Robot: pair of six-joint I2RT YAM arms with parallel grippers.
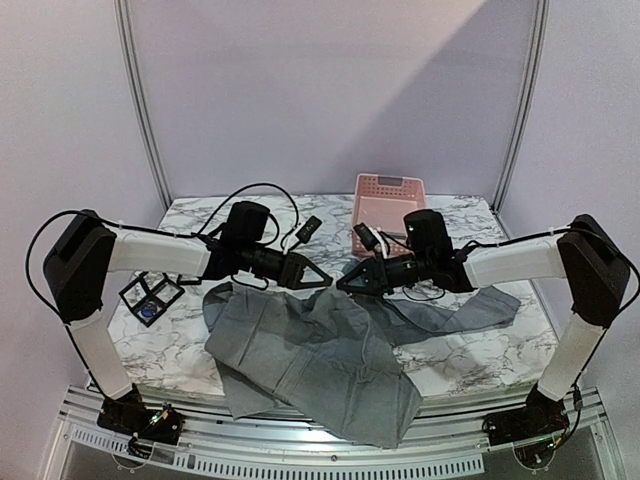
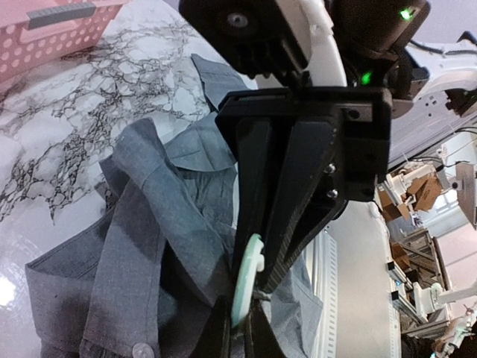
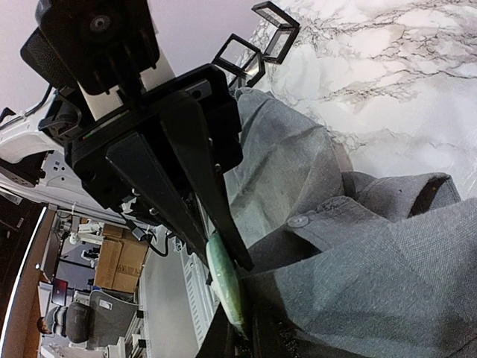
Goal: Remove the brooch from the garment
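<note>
Top view: my left end effector (image 1: 322,279) and right end effector (image 1: 346,280) meet tip to tip, both closed, above the grey garment (image 1: 310,350) crumpled on the tabletop (image 1: 470,350). Left wrist: a pale green brooch (image 2: 250,277) sits edge-on where the tips meet, against the cloth. Right wrist: the brooch again, but I cannot tell which side clamps it.

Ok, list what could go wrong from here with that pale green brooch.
1. The left gripper and right gripper are both shut on the round pale green brooch, with the large grey cloth garment bunched round it; pulling apart may tear or drag the cloth.
2. The hold is at the very tips, so it may slip out.
3. The garment hangs over the near edge of the marble table and could slide off.
</note>
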